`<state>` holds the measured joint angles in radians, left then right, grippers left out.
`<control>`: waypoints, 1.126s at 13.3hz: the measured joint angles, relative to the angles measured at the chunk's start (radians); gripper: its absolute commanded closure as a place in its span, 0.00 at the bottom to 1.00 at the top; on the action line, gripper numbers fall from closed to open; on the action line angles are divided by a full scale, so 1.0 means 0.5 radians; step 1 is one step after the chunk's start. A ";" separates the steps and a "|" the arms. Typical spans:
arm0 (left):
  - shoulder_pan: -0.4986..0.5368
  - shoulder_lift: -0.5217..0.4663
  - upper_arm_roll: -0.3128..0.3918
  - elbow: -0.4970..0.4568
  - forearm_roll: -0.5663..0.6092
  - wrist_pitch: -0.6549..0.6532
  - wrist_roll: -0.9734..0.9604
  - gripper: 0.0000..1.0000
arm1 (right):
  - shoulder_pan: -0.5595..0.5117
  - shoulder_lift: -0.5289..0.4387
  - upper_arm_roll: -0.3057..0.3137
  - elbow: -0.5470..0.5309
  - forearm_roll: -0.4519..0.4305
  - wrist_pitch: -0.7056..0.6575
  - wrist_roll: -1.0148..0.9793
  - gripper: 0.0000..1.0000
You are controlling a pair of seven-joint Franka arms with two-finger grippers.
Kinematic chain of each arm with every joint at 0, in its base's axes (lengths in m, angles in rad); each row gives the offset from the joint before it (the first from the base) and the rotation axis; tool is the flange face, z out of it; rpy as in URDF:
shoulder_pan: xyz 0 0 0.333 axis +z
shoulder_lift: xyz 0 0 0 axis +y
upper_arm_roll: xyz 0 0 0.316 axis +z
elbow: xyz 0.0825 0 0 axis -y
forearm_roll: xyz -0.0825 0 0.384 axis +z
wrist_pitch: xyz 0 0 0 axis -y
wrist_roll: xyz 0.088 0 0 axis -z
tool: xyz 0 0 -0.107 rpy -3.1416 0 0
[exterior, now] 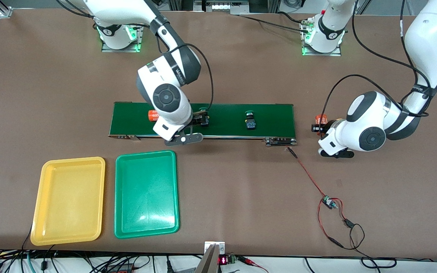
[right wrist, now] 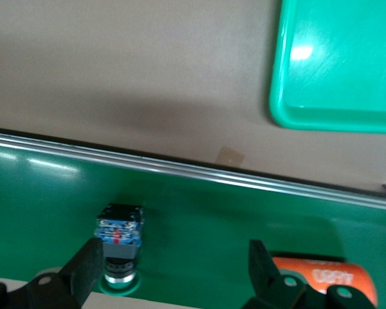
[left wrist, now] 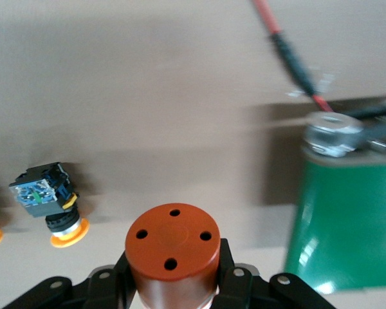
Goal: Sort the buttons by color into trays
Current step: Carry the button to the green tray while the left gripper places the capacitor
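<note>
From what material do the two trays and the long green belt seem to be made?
The yellow tray and green tray look like glossy moulded plastic: rounded corners, bright highlights. The conveyor belt looks like smooth rubber or coated fabric, faintly shiny, with a metal edge rail; the exact material stays uncertain.

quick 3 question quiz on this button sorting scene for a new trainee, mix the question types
1. True or false: the left gripper is shut on an orange cylinder.
2. Multiple choice: the right gripper, open, is over
A) the yellow tray
B) the conveyor belt, with a green button between its fingers
C) the green tray
3. Fill in: of the two trays, the ___ one lies closer to the right arm's end of the table.

Key
1. True: it grips the cylinder off the belt's end toward the left arm's end, near two yellow-orange buttons.
2. B
3. yellow
</note>
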<state>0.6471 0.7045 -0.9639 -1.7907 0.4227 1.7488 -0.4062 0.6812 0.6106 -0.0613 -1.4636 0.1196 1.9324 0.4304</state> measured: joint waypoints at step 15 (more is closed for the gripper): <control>-0.409 -0.009 -0.353 0.057 0.385 -0.129 1.252 0.77 | 0.119 0.104 -0.006 -0.188 -0.001 0.107 0.294 0.88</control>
<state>0.4428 0.7001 -1.1402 -1.7624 0.6154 1.6845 0.2198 0.7409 0.6627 -0.0644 -1.5574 0.1192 1.9861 0.5772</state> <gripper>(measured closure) 0.502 0.414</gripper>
